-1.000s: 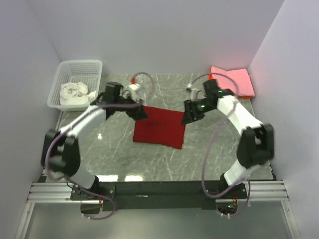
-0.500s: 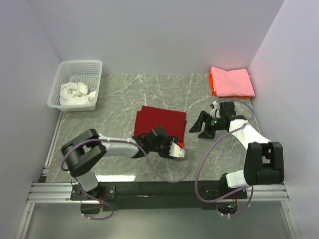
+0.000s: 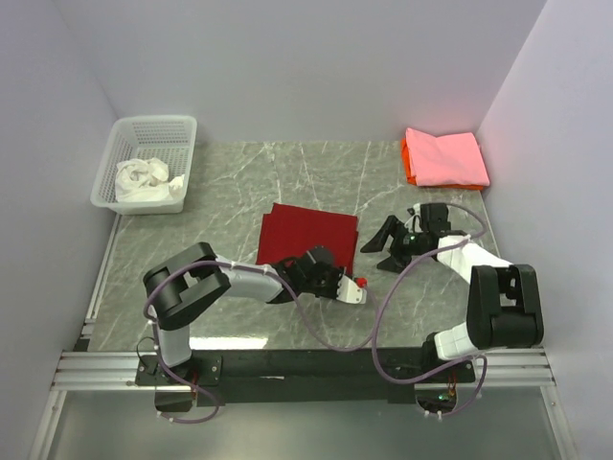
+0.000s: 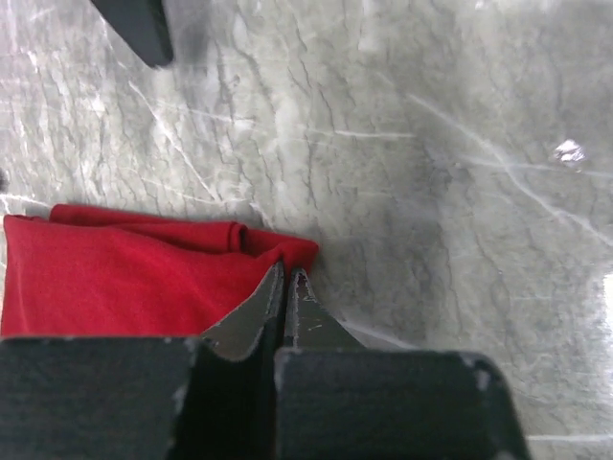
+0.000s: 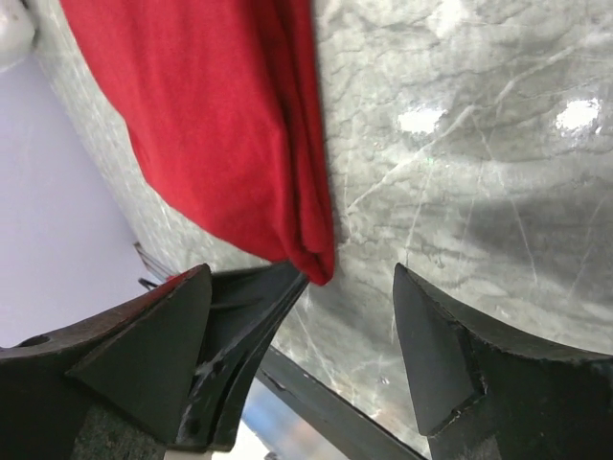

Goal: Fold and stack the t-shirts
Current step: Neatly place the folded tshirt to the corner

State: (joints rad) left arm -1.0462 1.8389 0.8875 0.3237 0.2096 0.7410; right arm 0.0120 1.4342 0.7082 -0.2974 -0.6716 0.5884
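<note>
Folding of the deep red t-shirt, lying mid-table, looks to be in hand: the left gripper is clamped on its 5 o'clock corner, and the right gripper gapes at 3 o'clock. Next, probably, lift that corner across without dragging the layers.

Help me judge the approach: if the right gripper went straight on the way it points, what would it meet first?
The folded edge of the deep red t-shirt, whose corner lies just ahead of the open right gripper; its height above the table is unclear.
</note>
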